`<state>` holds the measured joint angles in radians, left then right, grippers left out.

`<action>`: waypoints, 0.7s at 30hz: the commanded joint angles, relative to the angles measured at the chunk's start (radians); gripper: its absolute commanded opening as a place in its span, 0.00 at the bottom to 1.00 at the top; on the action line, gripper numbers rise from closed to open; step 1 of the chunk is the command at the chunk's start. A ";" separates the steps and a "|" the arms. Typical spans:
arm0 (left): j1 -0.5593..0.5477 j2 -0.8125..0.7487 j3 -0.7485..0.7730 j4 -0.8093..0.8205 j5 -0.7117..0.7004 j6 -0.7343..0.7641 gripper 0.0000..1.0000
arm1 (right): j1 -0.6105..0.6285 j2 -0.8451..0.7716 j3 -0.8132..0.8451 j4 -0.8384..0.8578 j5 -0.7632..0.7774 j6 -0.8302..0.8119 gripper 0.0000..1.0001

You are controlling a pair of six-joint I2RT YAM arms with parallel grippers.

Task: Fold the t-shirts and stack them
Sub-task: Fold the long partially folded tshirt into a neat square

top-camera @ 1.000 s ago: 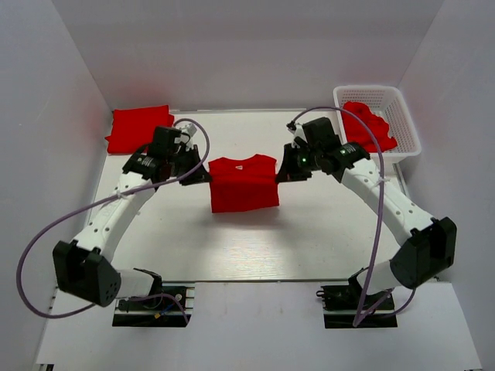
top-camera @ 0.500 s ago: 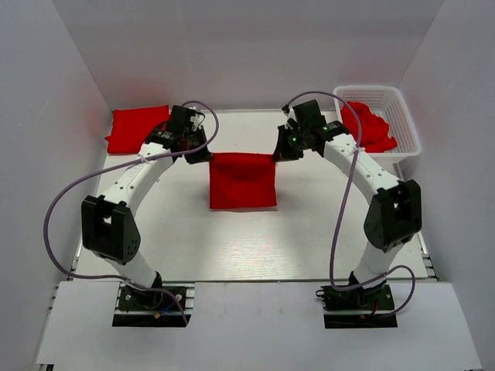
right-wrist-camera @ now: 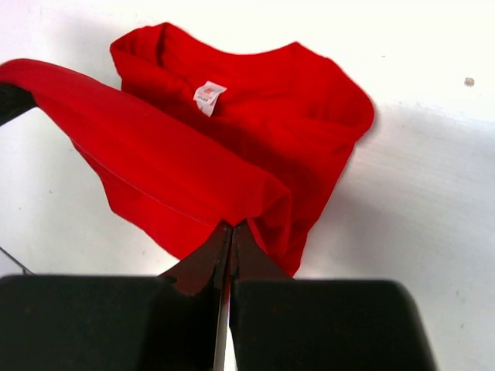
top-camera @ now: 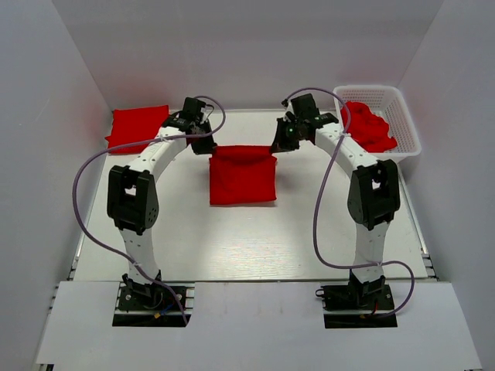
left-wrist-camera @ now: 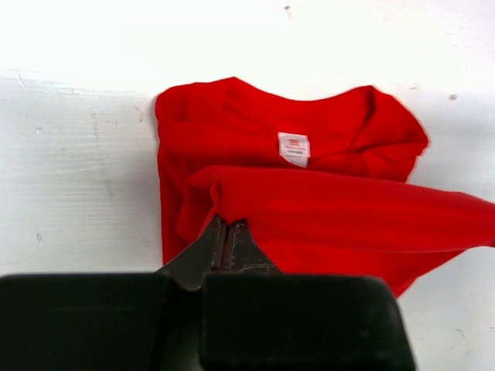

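A red t-shirt (top-camera: 242,176) lies on the white table at centre, its near part flat. My left gripper (top-camera: 209,148) is shut on its far left edge and my right gripper (top-camera: 274,148) is shut on its far right edge; they hold a fold of cloth stretched between them above the collar end. In the left wrist view the gripper (left-wrist-camera: 227,224) pinches the raised fold over the shirt (left-wrist-camera: 309,162) with its white label. In the right wrist view the gripper (right-wrist-camera: 232,226) pinches the same fold (right-wrist-camera: 170,162). A folded red shirt (top-camera: 135,127) lies at the far left.
A white lattice basket (top-camera: 402,108) at the far right holds crumpled red shirts (top-camera: 367,126). White walls enclose the table on three sides. Purple cables loop over both arms.
Both grippers have carried the shirt's edge away from the arm bases toward the far end, doubling the shirt over. The arms now reach much further out.
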<state>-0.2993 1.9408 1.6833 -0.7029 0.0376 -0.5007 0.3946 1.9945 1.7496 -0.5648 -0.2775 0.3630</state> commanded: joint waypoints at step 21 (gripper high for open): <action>0.081 0.106 0.134 0.074 -0.076 0.050 1.00 | -0.088 0.289 0.304 0.118 -0.092 0.043 0.90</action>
<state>-0.2417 2.0876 1.7401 -0.6735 0.0139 -0.4774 0.3412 2.2673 1.9419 -0.5117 -0.3557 0.3969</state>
